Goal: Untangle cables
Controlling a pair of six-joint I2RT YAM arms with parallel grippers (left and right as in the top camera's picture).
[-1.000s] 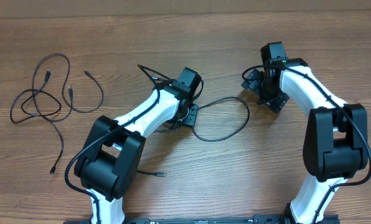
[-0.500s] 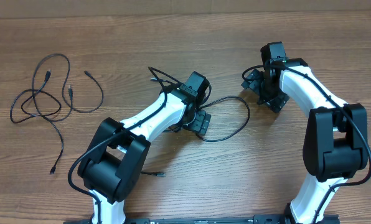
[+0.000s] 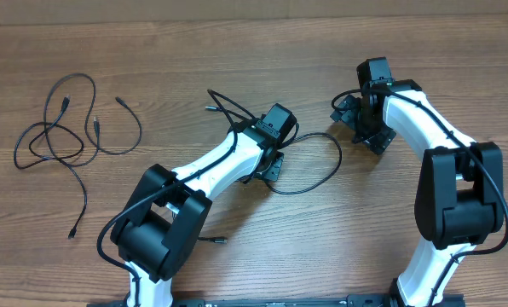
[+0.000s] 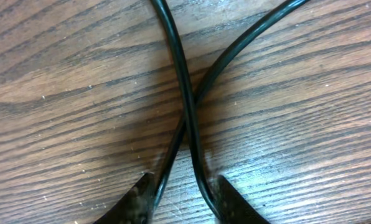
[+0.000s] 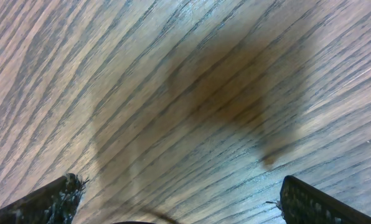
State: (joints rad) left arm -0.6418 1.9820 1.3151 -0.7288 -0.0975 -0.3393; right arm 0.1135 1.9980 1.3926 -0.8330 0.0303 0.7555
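A brown wood-grain table (image 3: 237, 51) carries everything; near its left edge lies a loose tangle of thin black cables (image 3: 49, 128), small plug ends poking out of it; toward the table's middle a separate thin black cable (image 3: 338, 158) lies in an open loop; close up, two black strands (image 4: 184, 93) cross flat on the wood; a small plug end (image 3: 220, 241) rests nearer the front edge.

Overhead top-down; wrists close to table (image 3: 254, 51)
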